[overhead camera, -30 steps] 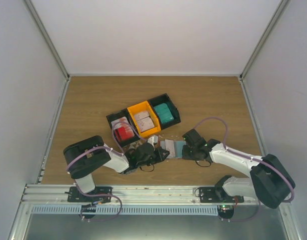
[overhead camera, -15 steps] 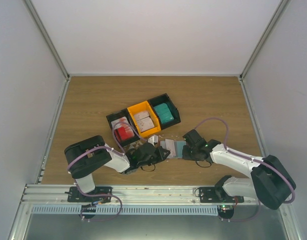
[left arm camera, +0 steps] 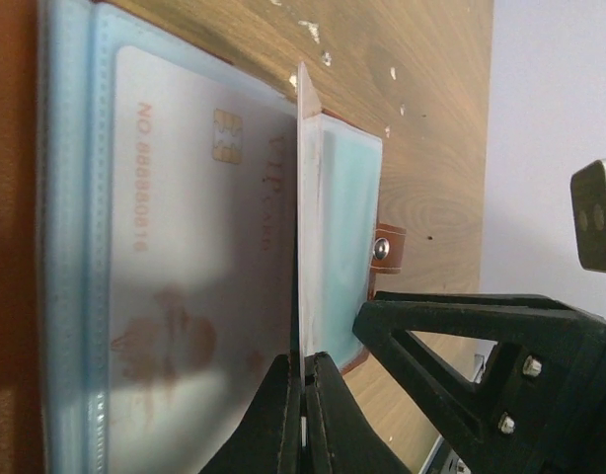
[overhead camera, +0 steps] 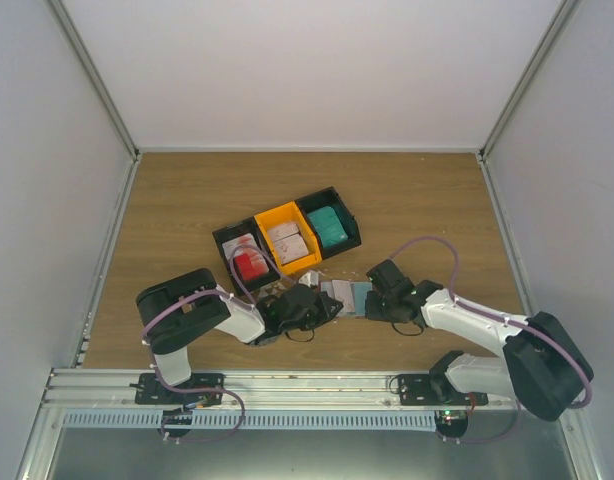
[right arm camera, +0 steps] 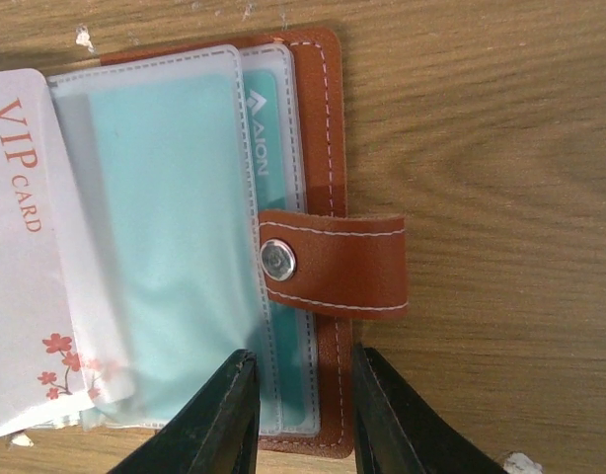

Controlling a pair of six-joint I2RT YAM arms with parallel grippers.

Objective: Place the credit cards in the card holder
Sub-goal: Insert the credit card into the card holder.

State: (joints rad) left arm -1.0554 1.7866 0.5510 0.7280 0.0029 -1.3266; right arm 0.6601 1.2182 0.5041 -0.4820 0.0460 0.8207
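Observation:
The card holder (overhead camera: pixel 347 295), a reddish-brown leather wallet, lies open on the table between my two grippers. My left gripper (left arm camera: pixel 303 363) is shut on a white-pinkish credit card (left arm camera: pixel 301 217), held on edge over the wallet's clear sleeves. A VIP card (left arm camera: pixel 185 276) sits in the left sleeve and a teal card (left arm camera: pixel 344 237) in the right one. My right gripper (right arm camera: pixel 303 367) is open. Its fingers straddle the wallet's right leather edge (right arm camera: pixel 328 118) just below the snap strap (right arm camera: pixel 333 265). In the right wrist view the held VIP card (right arm camera: pixel 27 237) overlaps the teal card's sleeve (right arm camera: pixel 165 247).
Three bins stand behind the wallet: a black one with red cards (overhead camera: pixel 249 263), an orange one with white cards (overhead camera: pixel 289 240), and a black one with teal cards (overhead camera: pixel 330 226). Small white scraps (overhead camera: pixel 332 268) lie on the wood near the bins.
My left arm has shifted a little to the right, bringing the card closer over the wallet. The right gripper has hardly moved.

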